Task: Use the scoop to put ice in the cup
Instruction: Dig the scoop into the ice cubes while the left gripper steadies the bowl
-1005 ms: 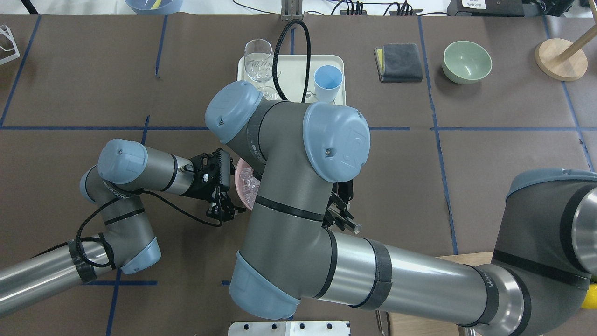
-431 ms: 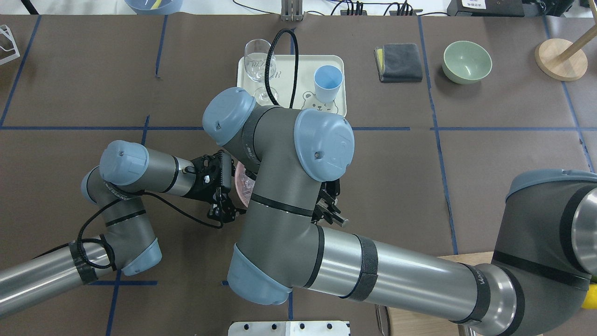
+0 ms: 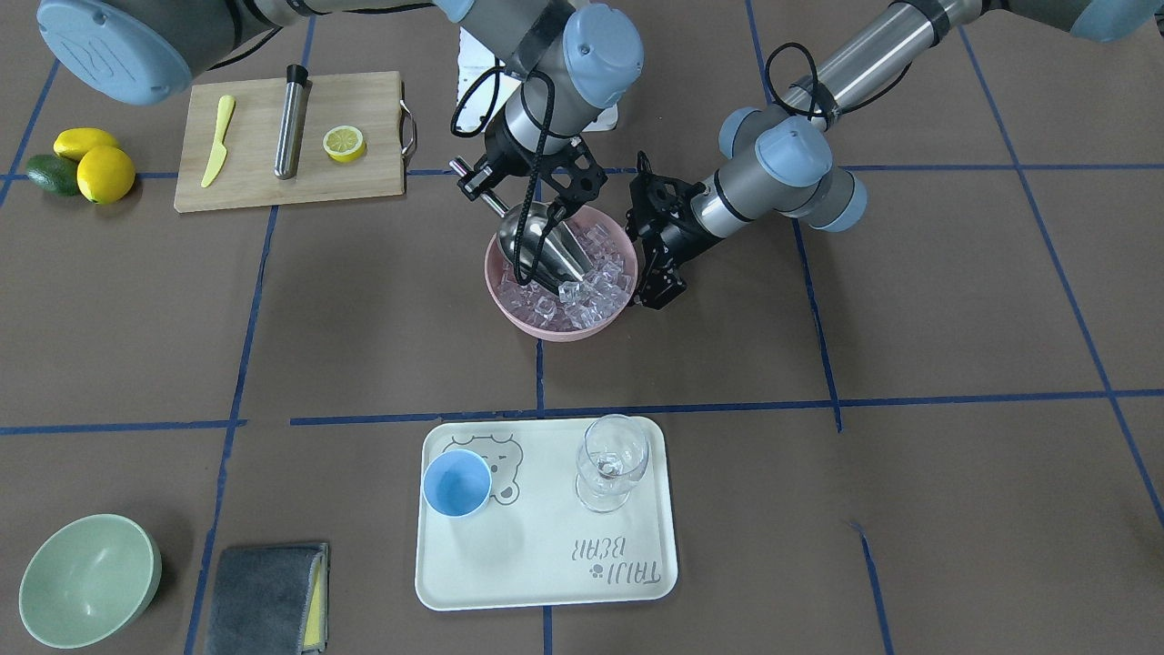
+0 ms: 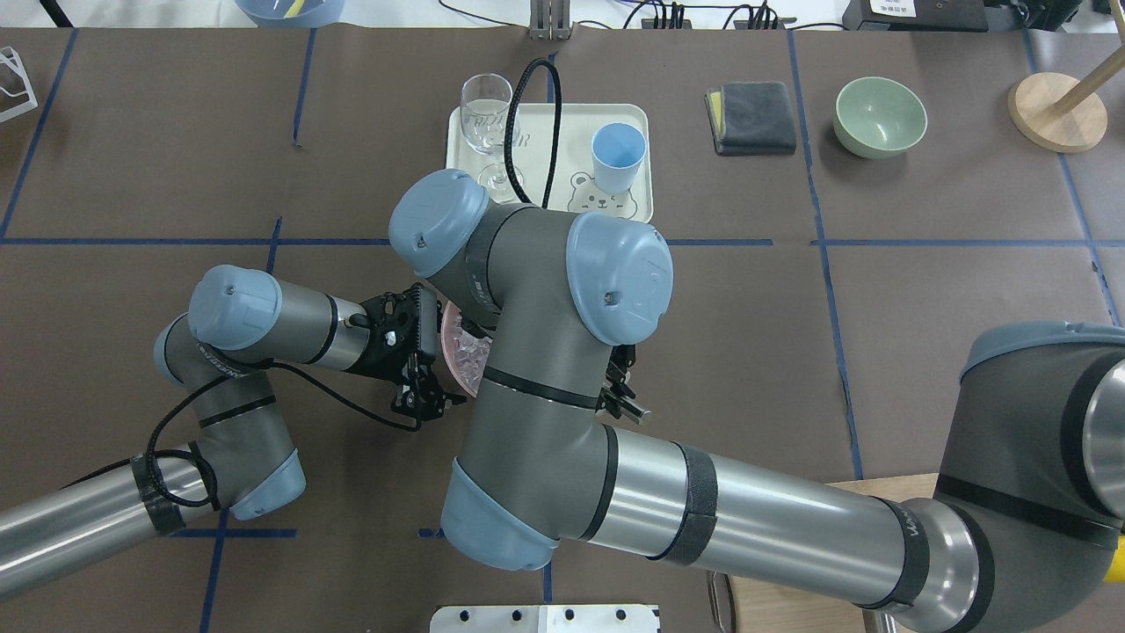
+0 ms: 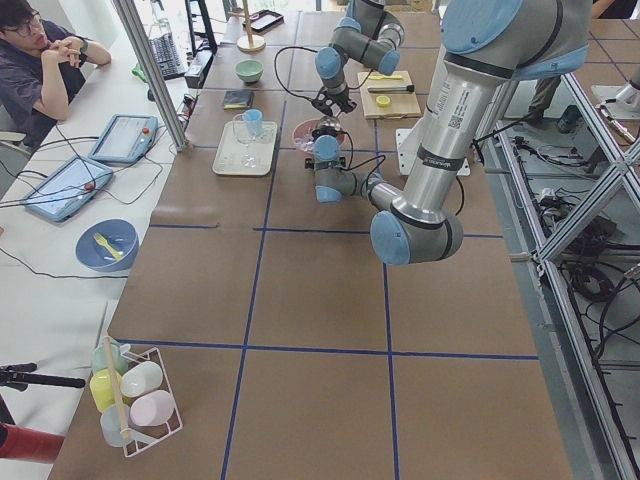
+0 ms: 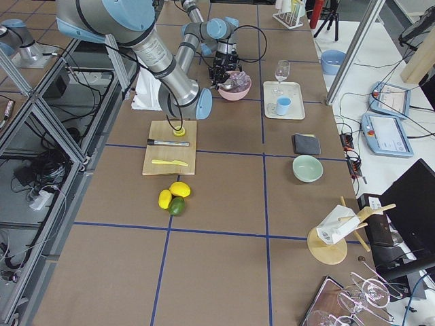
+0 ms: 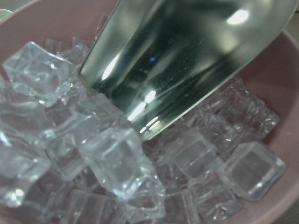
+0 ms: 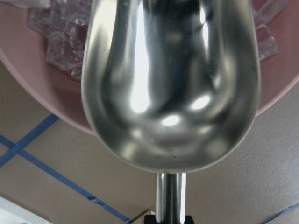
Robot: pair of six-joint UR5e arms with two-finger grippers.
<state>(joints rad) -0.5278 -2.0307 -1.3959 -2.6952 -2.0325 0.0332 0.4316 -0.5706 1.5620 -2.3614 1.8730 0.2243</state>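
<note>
The steel scoop [image 3: 536, 241] tilts head-down into the ice [image 3: 591, 284] in a pink bowl [image 3: 509, 305]. My right gripper [image 3: 491, 188] is shut on the scoop's thin handle. The scoop's head fills the right wrist view [image 8: 170, 79] and is empty inside. In the left wrist view its tip [image 7: 187, 56] rests against the ice cubes [image 7: 112, 158]. My left gripper [image 3: 657, 282] is open at the pink bowl's rim on the robot's left side. The light-blue cup [image 3: 456, 483] stands empty on a cream tray [image 3: 546, 564], far from the bowl.
A clear wine glass [image 3: 614, 459] stands on the tray beside the cup. A wooden board [image 3: 291, 182] holds a yellow knife, a steel cylinder and a lemon half. A green bowl [image 3: 86, 578] and a grey cloth [image 3: 268, 582] lie at the near left.
My right arm has moved down and slightly toward the robot's left, carrying the scoop with it. The left arm has barely moved.
</note>
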